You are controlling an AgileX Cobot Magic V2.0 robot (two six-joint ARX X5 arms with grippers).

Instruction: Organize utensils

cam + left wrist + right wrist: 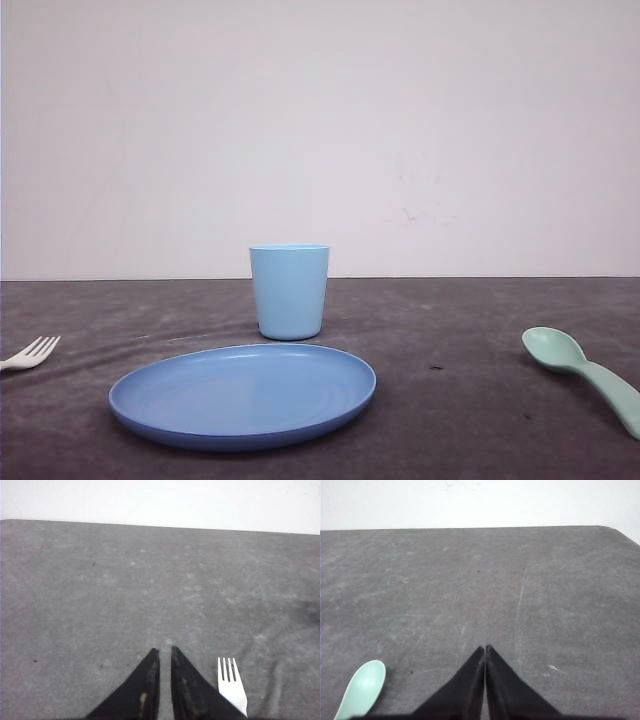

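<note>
Front view gives us a blue round plate point(243, 394) on the dark table point(450, 420), a light blue cup point(289, 291) behind it, the white fork point(30, 353) at far left and the mint-green spoon point(585, 374) at far right. Our left gripper point(165, 650) and right gripper point(485, 647) are both pressed together, empty.

plate point(243, 395) and cup point(289, 291) mid-table, sides open
</note>
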